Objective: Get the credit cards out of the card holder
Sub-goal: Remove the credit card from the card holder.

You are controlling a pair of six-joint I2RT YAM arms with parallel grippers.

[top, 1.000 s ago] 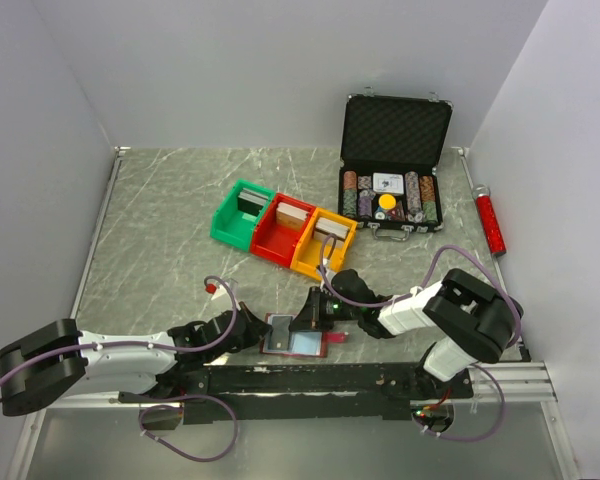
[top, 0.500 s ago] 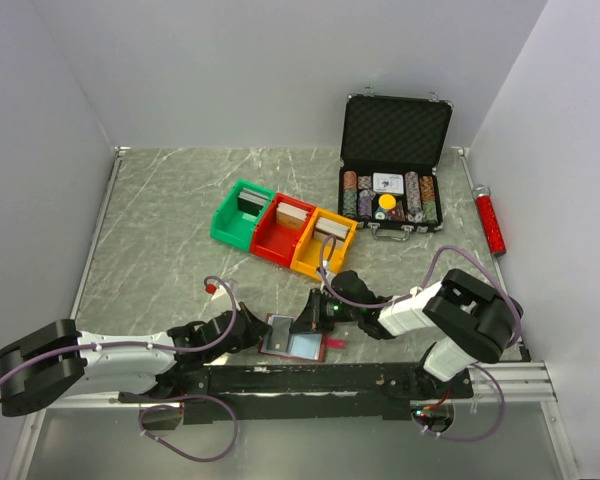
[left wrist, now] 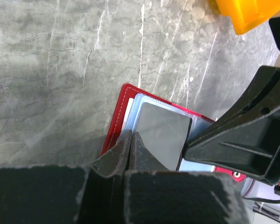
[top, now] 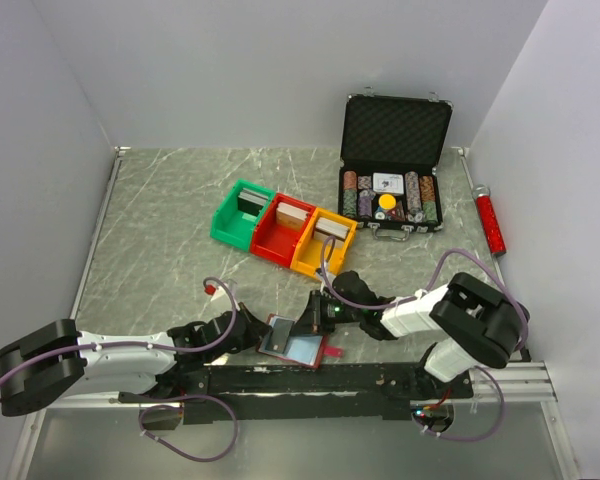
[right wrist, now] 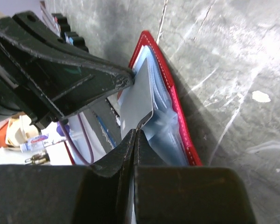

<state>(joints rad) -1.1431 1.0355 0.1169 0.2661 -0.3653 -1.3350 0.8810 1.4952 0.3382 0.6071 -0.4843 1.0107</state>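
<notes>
Since a second ago our right pincer (right wrist: 134,131) has closed fully on one credit card (left wrist: 161,137). Our left pincer (left wrist: 130,136) is clamped on the open card holder (left wrist: 117,116), which lies on the tabletop (top: 160,220).

Card holder (left wrist: 117,119) partly behind end effector (left wrist: 130,134)
</notes>
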